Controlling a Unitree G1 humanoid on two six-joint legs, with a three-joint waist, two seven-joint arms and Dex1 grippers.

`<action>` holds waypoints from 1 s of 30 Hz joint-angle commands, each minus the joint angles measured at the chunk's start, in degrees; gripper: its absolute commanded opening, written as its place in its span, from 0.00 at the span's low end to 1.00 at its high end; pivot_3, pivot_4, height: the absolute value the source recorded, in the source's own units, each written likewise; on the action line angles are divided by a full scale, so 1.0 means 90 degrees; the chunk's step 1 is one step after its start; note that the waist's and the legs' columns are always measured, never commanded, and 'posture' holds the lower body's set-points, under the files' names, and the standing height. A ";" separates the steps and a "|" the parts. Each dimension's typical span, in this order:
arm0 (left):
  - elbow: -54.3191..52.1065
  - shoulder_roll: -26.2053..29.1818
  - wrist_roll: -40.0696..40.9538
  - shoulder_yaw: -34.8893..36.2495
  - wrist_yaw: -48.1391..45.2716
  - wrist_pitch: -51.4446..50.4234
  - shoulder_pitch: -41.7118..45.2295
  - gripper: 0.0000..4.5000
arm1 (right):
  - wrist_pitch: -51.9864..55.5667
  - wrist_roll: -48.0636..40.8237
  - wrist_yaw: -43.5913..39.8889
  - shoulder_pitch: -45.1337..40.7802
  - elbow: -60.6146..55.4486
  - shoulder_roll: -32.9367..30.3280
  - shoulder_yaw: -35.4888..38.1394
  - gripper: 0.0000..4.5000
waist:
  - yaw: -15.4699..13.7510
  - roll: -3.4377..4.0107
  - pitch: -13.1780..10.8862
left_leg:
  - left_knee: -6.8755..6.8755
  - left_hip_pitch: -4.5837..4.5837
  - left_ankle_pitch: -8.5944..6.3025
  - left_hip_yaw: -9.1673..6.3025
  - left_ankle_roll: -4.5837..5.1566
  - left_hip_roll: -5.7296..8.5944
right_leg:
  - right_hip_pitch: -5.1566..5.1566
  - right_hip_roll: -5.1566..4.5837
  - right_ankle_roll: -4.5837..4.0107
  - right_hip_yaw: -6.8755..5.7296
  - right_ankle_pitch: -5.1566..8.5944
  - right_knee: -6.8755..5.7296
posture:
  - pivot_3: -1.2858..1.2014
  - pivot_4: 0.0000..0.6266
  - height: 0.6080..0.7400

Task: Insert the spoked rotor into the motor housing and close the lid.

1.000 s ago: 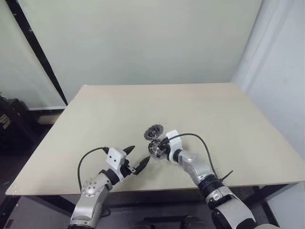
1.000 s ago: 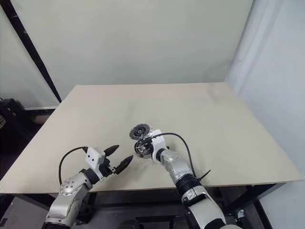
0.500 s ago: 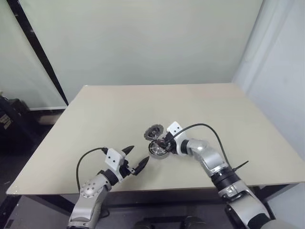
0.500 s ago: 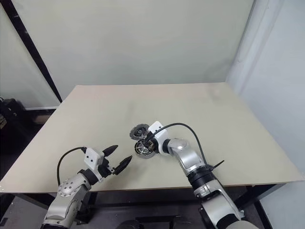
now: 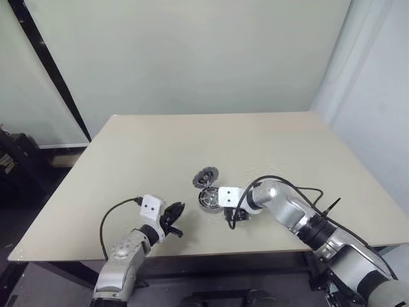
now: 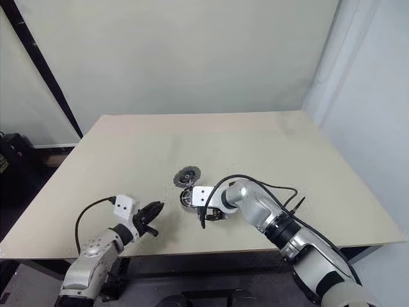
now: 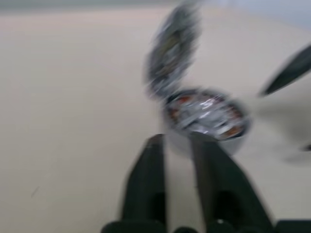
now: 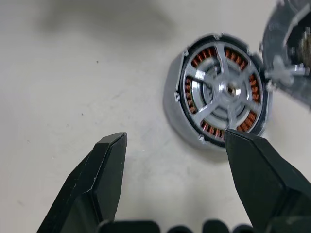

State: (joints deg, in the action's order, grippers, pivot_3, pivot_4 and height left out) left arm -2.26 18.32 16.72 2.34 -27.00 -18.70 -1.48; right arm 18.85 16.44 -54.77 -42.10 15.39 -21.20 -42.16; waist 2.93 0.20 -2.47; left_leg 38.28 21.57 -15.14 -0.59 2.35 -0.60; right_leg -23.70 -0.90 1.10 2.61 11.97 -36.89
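The motor housing (image 8: 221,94) lies flat on the table, its copper-brown windings showing. The silver spoked rotor (image 8: 228,90) sits inside it. The lid (image 5: 206,176) stands tilted up at the housing's far edge, dark toothed face showing. My right gripper (image 8: 175,140) is open and empty, pointing down just in front of and to the right of the housing (image 5: 208,198). My left gripper (image 5: 176,217) is shut on nothing, near the table's front left, pointing towards the housing (image 7: 206,114) and the lid (image 7: 172,48).
The beige table (image 5: 287,147) carries just the housing and lid, with free surface on all sides. Its front edge runs close under both arms. A pale wall stands behind and a dark bar leans at the far left.
My right gripper opened, rolled and drew back from the housing, its arm swinging out to the right. My left gripper went from open to shut and tipped down.
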 commanded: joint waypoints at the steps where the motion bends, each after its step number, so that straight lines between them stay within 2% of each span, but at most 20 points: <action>1: -0.0429 0.0121 0.0062 0.0077 0.0175 -0.0634 0.0126 0.00 | -0.0394 0.0404 -0.0073 -0.0318 0.0182 0.0098 -0.0138 0.76 | -0.0002 0.0000 0.0000 | 0.0000 0.0000 0.0000 -0.0002 0.0000 0.0000 | 0.0001 0.0000 0.0000 -0.0002 0.0000 0.0000 | 0.52 0.00 1.00; 6: -0.0607 0.0108 0.0013 0.0086 0.0385 -0.1206 0.0135 0.00 | -0.0627 0.0757 -0.0144 -0.0521 0.0696 0.0357 -0.0336 0.76 | -0.0006 -0.0001 0.0001 | 0.0000 0.0003 0.0000 -0.0003 -0.0002 0.0002 | 0.0001 -0.0005 0.0000 -0.0003 0.0000 0.0002 | 0.52 0.00 1.00; 16: -0.0703 0.0066 -0.0106 0.0032 0.0507 -0.1247 0.0075 0.00 | -0.1053 0.1201 0.0115 -0.0801 0.2016 0.0898 -0.0319 0.76 | -0.0003 -0.0001 0.0001 | -0.0003 0.0000 0.0011 -0.0009 -0.0024 0.0003 | 0.0002 -0.0006 -0.0006 -0.0007 -0.0003 -0.0002 | 0.52 0.00 1.00; 30: -0.0736 0.0062 -0.0160 -0.0041 0.0532 -0.1204 0.0049 0.00 | -0.0807 0.1321 0.0292 -0.0864 0.2542 0.1160 -0.0095 0.76 | -0.0002 -0.0001 0.0001 | -0.0003 -0.0002 0.0015 -0.0008 -0.0029 0.0003 | 0.0001 -0.0005 -0.0010 -0.0006 -0.0005 -0.0008 | 0.52 0.00 1.00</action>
State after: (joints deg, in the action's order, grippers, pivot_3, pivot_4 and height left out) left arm -6.33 18.65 15.63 1.88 -22.20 -30.48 -1.73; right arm 11.00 27.20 -52.63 -48.39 38.12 -11.17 -44.29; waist 2.91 0.19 -2.46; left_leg 38.25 21.55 -15.01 -0.66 2.09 -0.57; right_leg -23.69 -0.95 1.01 2.56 11.92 -36.97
